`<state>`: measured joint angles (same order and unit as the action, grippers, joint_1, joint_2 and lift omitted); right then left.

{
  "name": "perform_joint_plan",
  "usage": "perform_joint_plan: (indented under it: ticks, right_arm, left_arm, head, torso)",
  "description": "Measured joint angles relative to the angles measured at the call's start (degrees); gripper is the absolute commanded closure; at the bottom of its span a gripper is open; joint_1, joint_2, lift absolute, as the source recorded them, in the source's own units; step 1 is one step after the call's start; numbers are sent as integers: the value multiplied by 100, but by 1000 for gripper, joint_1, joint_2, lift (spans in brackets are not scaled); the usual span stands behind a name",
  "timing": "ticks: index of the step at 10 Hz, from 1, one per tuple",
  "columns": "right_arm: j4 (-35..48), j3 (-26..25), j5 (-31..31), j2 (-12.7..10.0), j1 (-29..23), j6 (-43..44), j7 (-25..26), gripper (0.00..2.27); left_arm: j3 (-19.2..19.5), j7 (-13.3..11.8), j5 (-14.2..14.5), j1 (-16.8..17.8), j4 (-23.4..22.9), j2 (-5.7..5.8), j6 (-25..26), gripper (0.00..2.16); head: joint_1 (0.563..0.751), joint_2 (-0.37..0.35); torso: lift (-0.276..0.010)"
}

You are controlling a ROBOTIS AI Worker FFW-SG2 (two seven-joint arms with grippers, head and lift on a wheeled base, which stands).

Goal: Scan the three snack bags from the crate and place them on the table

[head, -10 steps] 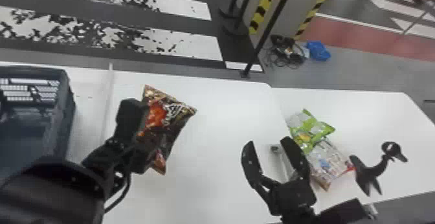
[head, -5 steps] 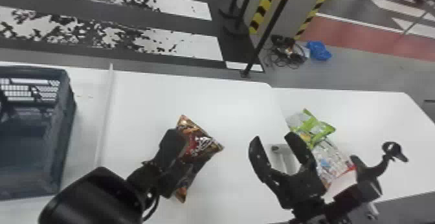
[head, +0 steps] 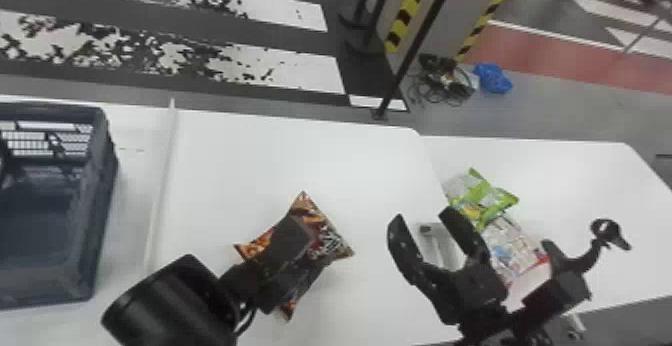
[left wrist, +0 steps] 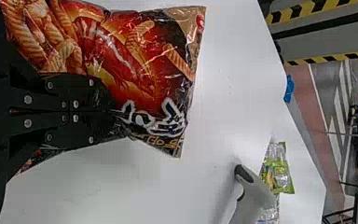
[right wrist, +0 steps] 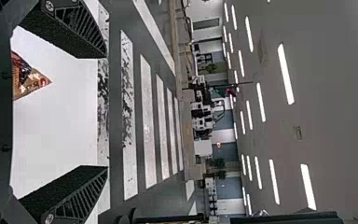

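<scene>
My left gripper (head: pixel 295 235) grips a dark brown and orange snack bag (head: pixel 330 240) over the middle of the table. In the left wrist view the left gripper (left wrist: pixel 116 113) is closed on the edge of the red-orange bag (left wrist: pixel 130 56). To its right my right gripper (head: pixel 417 220) stands open with nothing between its fingers; in the right wrist view the right gripper (right wrist: pixel 105 112) has its fingers wide apart, a corner of the bag (right wrist: pixel 30 84) beyond them. A green bag (head: pixel 482 197) and a white-red bag (head: pixel 515 250) lie on the right-hand table.
The dark blue crate (head: pixel 102 210) stands on the left, beside a raised strip (head: pixel 160 185) on the white table (head: pixel 240 155). A grey-white scanner (left wrist: pixel 251 200) stands near the right gripper. Posts and a blue bundle (head: pixel 492 77) are on the floor behind.
The left gripper has carried the brown bag rightward from near the crate toward the middle. The right gripper has shifted slightly and stays open.
</scene>
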<state>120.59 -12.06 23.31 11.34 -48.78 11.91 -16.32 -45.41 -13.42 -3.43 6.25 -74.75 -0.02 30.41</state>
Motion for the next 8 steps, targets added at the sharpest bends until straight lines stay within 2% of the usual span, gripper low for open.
perform_joint_plan:
  ticks: [1, 2, 3, 4, 5, 8]
  right_arm:
    - [4, -15, 19, -1, 1, -50, -42, 76]
    - [-6, -22, 40, -1, 11, -71, -55, 76]
    - [-17, -28, 48, -1, 16, -78, -55, 76]
    - [-19, -46, 54, -1, 21, -88, -55, 76]
    - [-19, -62, 58, -5, 29, -137, -55, 73]
    - [-10, -59, 51, -27, 67, -349, -55, 66]
  left_arm:
    - [-97, -35, 4, 16, 25, 2, -2, 2128]
    - [-220, -42, 25, 15, 16, 2, -4, 1700]
    - [-329, 100, 26, -41, -83, 3, -11, 60]
    - [-347, 141, 14, -191, -382, 4, -11, -2]
    - [-271, 156, 5, -419, -853, 3, -6, 33]
    - [407, 265, -33, -1248, -2334, 9, -15, 66]
  head:
    - [695, -350]
    - [695, -350]
    - [695, -350]
    - [695, -350]
    - [695, -350]
    - [695, -350]
  torso:
    - [-37]
    - [-37]
    - [-37]
    - [-37]
    - [-37]
    - [-37]
